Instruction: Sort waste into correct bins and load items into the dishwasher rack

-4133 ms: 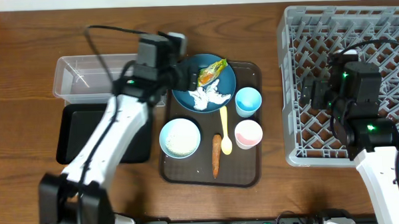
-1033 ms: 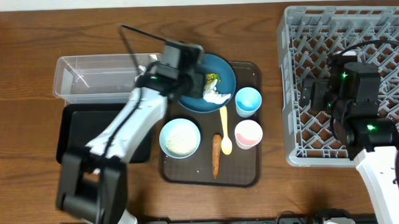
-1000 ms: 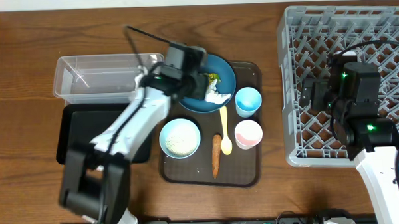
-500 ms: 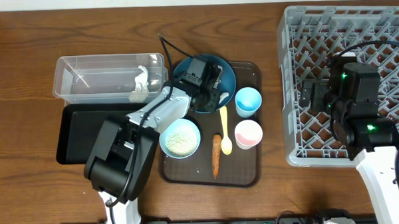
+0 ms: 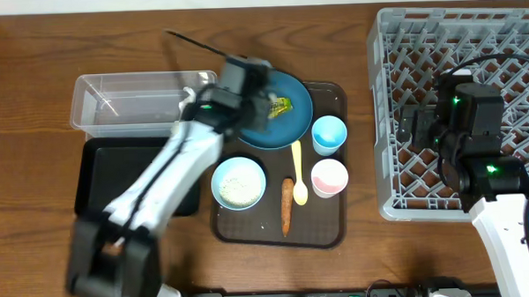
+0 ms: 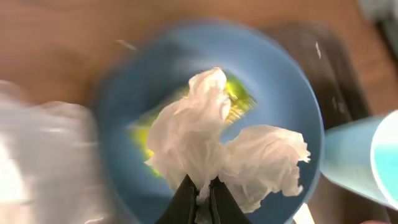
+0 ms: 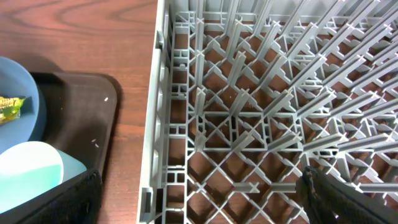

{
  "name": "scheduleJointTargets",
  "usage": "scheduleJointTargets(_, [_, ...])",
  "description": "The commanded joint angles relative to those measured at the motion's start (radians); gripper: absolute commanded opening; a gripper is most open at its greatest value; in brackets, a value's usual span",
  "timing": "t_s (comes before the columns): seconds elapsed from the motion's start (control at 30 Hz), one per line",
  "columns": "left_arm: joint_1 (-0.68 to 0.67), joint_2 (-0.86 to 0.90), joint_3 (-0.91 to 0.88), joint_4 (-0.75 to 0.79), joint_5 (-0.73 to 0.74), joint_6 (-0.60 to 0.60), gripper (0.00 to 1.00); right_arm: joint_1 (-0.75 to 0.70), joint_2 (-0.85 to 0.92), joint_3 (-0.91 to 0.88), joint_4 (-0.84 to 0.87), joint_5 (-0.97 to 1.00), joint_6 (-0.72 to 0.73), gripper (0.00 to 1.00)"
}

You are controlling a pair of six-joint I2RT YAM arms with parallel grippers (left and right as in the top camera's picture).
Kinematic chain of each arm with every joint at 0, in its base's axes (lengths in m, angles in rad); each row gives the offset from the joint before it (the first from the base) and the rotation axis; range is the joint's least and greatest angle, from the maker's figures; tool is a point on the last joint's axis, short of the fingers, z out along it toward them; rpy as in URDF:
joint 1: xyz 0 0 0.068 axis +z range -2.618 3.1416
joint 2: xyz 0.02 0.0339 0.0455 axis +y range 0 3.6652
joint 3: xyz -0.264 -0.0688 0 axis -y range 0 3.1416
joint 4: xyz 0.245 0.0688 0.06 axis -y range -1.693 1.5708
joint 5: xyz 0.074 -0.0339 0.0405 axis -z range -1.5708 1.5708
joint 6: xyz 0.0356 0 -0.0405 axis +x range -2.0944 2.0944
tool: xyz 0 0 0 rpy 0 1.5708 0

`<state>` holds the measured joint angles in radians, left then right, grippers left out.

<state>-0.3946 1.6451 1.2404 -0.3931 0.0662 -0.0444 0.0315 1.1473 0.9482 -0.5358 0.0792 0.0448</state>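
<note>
Left gripper point(image 6: 200, 194): jaws closed to a tight pinch on the crumpled white tissue point(image 6: 214, 146), which hangs over the dark blue round plate point(image 6: 298, 87).
On the plate: green-orange snack wrapper point(image 5: 282, 106).
Bins: clear plastic rectangular tub point(image 5: 113, 110) and shallow black rectangular tray point(image 5: 94, 183) lie just to the plate's left, nearer the left arm, so a short sideways carry looks likely.
Right gripper point(image 7: 205, 208): jaws spread wide and empty over the large grey plastic dishwasher rack point(image 7: 249, 93).
</note>
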Motion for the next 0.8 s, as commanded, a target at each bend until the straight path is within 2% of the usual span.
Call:
scheduleJointTargets(0.0, [0.089,-0.074,0.008,-0.01,-0.086,0.011,0.07,0.006,0.003,0.021,-0.002,-0.001,0.01,0.99])
scheduleJointTargets(0.27, [0.282,-0.063,0.007,-0.017,-0.085,0.006,0.07,0.006,0.003,0.021,-0.002,-0.001,0.011,0.99])
scheduleJointTargets(0.33, [0.299,-0.035,0.007,-0.019,-0.085,0.006,0.14,0.006,0.003,0.021,-0.002,-0.001,0.011,0.99])
scheduleJointTargets(0.4, [0.303,-0.012,0.007,-0.025,-0.085,0.006,0.32,0.006,0.003,0.021,-0.003,-0.001,0.011,0.99])
scheduleJointTargets(0.5, [0.304,0.01,0.007,-0.032,-0.085,0.006,0.49,0.006,0.003,0.021,-0.006,-0.001,0.01,0.99])
scheduleJointTargets(0.77, [0.276,-0.028,0.008,0.021,0.023,0.006,0.5,0.006,0.003,0.021,-0.006,-0.001,0.01,0.99])
